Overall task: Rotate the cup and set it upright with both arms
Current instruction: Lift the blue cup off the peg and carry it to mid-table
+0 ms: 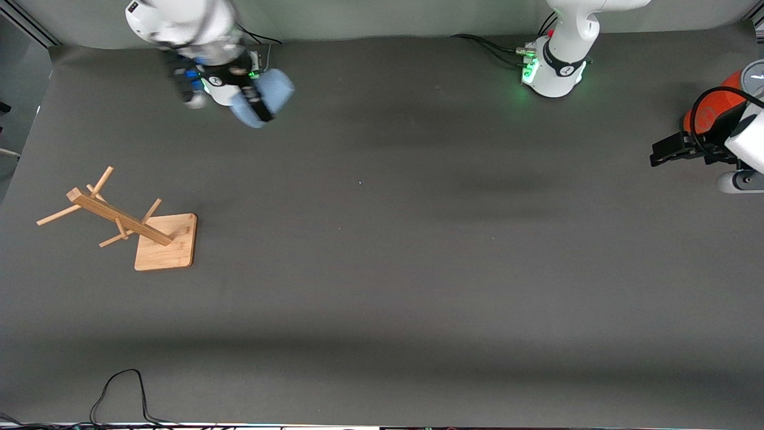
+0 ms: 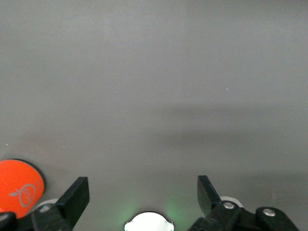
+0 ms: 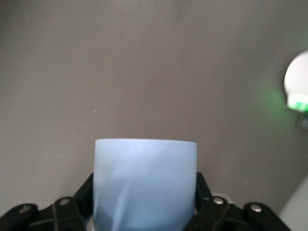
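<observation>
**Cup in the air, and only one set of fingers on it**

My right fingers (image 3: 144, 202) are clenched on the pale-blue cup (image 1: 265, 95), one finger against each side of its wall, and I am carrying it on its side above the surface (image 1: 382, 269), close to my right arm's base. The wall is smooth and slightly tapered, so my worry is that it slides along my pads if I turn the wrist sharply; a quick rotation could let the cup twist or drop. The front view shows my right wrist blurred, which I take as fast motion, and that adds to the risk.

The second danger is the handover. My left fingers (image 2: 142, 195) are released, spread wide and holding nothing, and they hang near the orange-red can (image 1: 713, 110) at the left arm's end of the surface, well apart from the cup. To bring the two together, that arm must swing clear of the can; a careless start could knock it. If I let go before the other side grips, the cup falls.

The wooden rack (image 1: 128, 224) stands upright toward the right arm's end, nearer the front camera, clear of both arms.
</observation>
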